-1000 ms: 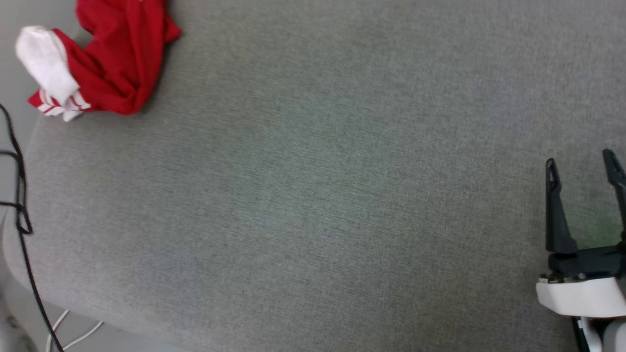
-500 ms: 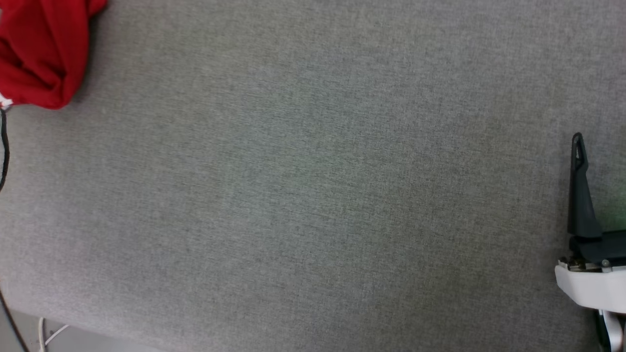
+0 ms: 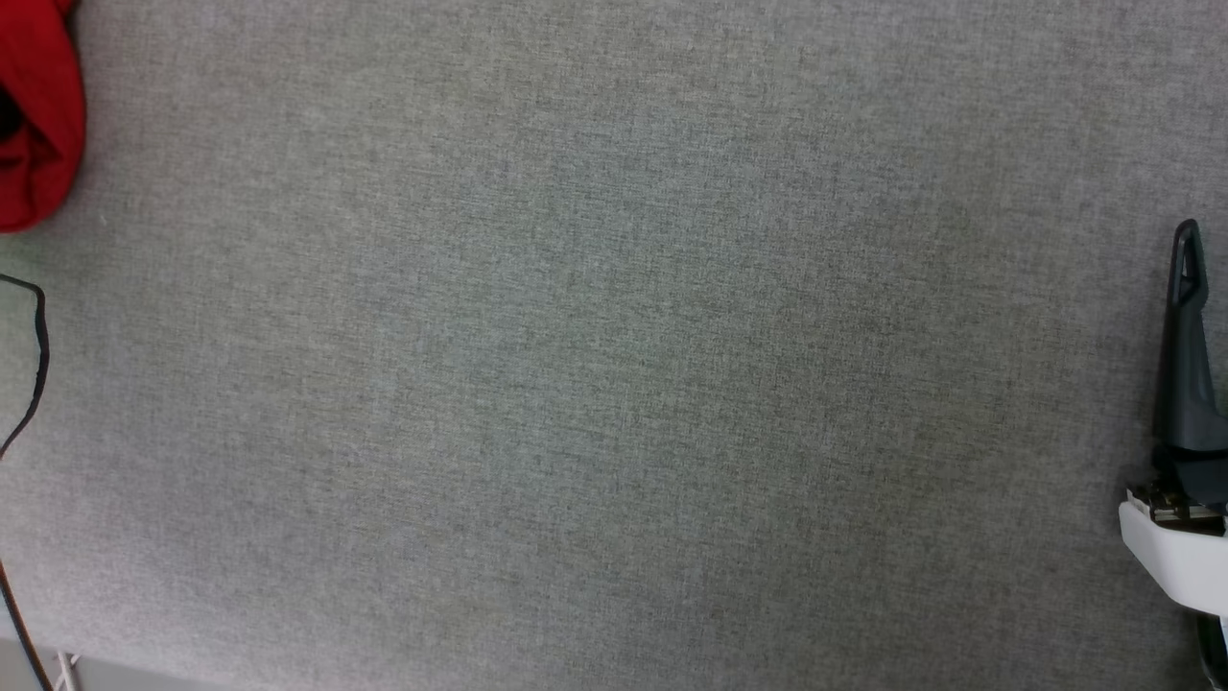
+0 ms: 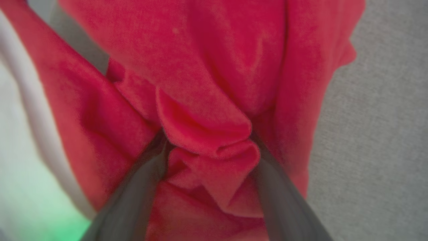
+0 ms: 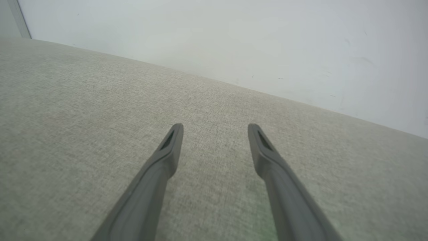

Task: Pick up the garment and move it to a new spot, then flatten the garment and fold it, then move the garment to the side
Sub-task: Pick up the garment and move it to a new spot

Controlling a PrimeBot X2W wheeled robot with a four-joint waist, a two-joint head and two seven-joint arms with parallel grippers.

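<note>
Left wrist view: the garment (image 4: 207,83) bunched between spread jaws.
The left gripper (image 4: 209,139) stands wide apart, a red fold between its jaws. Head view: the garment sits at the grey pad's (image 3: 614,384) far left. The right gripper (image 5: 215,129) is spread wide over the pad.

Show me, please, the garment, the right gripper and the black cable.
garment (image 4: 207,134), left wrist view, central red fold.
right gripper (image 5: 215,129), right wrist view, midway between its fingertips.
black cable (image 3: 42,345), head view, bend near left edge.

Head view looks down; left wrist sits seemingly against the garment (image 4: 207,83).
</note>
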